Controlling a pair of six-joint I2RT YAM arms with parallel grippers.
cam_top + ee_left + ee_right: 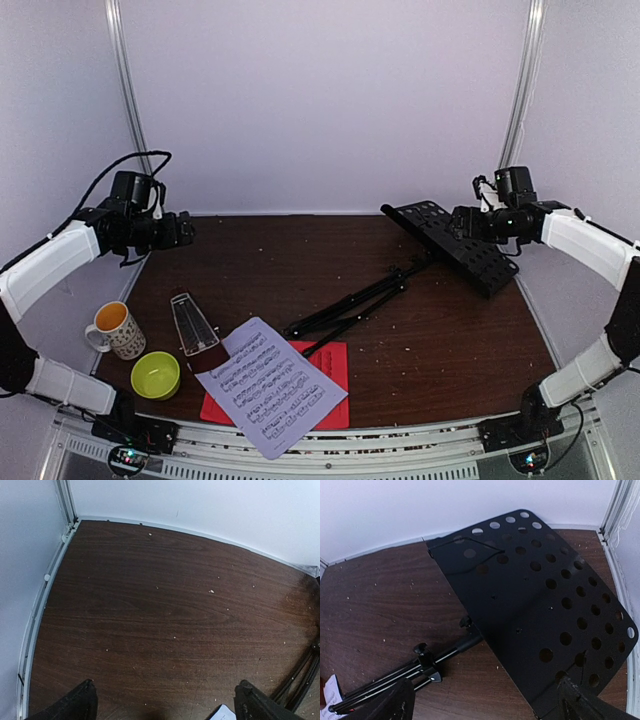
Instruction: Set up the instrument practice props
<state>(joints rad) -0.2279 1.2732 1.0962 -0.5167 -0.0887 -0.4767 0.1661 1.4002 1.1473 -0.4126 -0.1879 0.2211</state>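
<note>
The left gripper (181,232) hangs above the far-left part of the table (250,260), its fingers (80,702) spread wide with nothing between them. Near the left edge stands a mug (118,329), with a green bowl (155,375) just nearer. Right of these the metronome (193,325) stands upright, close beside the white sheet (270,386). That sheet lies skewed over the red sheet (333,366) at the near edge. The stand (352,303) lies flat on the table, its folded legs pointing towards the sheets and its perforated desk (535,605) at the far right. The right gripper (466,222) is over the desk, fingers (577,700) wide; whether they touch it I cannot tell.
</note>
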